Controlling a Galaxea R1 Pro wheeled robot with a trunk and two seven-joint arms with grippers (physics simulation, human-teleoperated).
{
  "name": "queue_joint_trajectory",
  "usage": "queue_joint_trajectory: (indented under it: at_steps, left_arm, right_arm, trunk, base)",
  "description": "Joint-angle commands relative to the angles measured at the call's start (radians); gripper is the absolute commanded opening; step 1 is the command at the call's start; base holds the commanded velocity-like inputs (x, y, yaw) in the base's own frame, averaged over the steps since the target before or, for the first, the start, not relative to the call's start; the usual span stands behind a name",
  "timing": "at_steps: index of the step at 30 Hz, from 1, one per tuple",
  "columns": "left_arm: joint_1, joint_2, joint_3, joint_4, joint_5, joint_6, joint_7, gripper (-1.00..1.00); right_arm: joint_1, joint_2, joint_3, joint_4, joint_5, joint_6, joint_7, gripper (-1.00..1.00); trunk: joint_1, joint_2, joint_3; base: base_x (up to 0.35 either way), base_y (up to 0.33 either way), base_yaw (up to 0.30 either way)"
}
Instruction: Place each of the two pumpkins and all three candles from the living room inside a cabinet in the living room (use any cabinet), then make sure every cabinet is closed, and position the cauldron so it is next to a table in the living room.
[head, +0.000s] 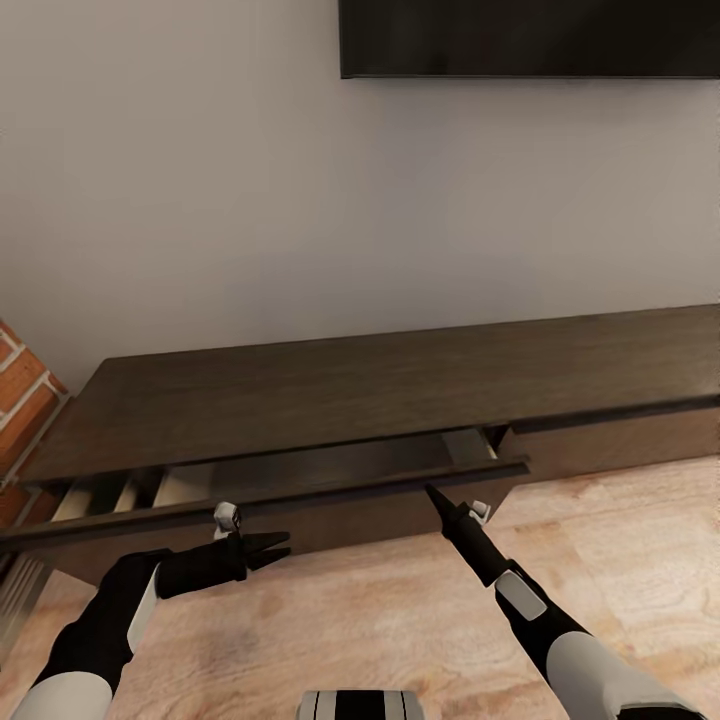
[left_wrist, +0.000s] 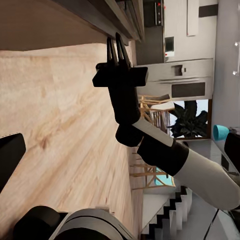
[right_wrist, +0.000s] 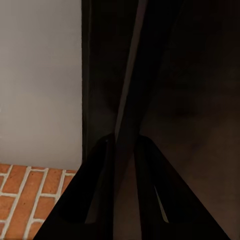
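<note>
Head view: right gripper (head: 430, 490) clamped on the pulled-out drawer front (head: 340, 518) of the cabinet (head: 380, 390)

Long, low, dark-brown cabinet against the pale grey wall (head: 250, 200), directly below a black screen (head: 530, 35) mounted high on that wall. Flat top bare and unlit. Left-hand section standing open: drawer front drawn out toward the robot over the light wooden floor (head: 380, 620), with a dark gap behind it and a few pale slats visible at the far left of the opening. Right-hand panel flush with the cabinet body. Red brick (head: 20, 390) just beside the cabinet's left end.

Right arm stretched forward and up from the lower right, slim black gripper tip meeting the drawer front's top edge near that panel's right end. From the right wrist view, two dark fingers (right_wrist: 100, 175) straddling the panel's thin edge (right_wrist: 131, 65), one on each face, pressed close against it. Same grip seen from the left wrist view, fingers drawn narrowly together at the drawer front's top edge (left_wrist: 116, 45).

Left gripper (head: 275, 550) low over the floor, just in front of the drawer front and left of the right arm, pointing sideways toward that arm. Fingers parted, holding nothing, not touching the panel.

Beyond the right arm in the left wrist view, a grey refrigerator (left_wrist: 185, 75) and a dark leafy plant (left_wrist: 190, 120) well away across the room
</note>
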Motion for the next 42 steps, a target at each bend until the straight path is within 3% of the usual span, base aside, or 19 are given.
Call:
queue_joint_trajectory:
  at_steps: [1,42]
  left_arm:
    - [0.000,0.000,0.000,0.000,0.001,0.011,-0.003,1.00]
    - [0.000,0.002,0.000,0.000,0.000,0.011,-0.003,1.00]
  right_arm:
    - [0.000,-0.009,-0.015,0.034,-0.017,0.012,0.004,-1.00]
    - [0.000,-0.009,-0.012,0.034,-0.016,0.014,0.002,-1.00]
  trunk:
    - [0.000,0.000,-0.001]
    - [0.000,0.000,-0.001]
  base:
    - [-0.091,0.000,0.000]
    - [-0.112,0.000,0.000]
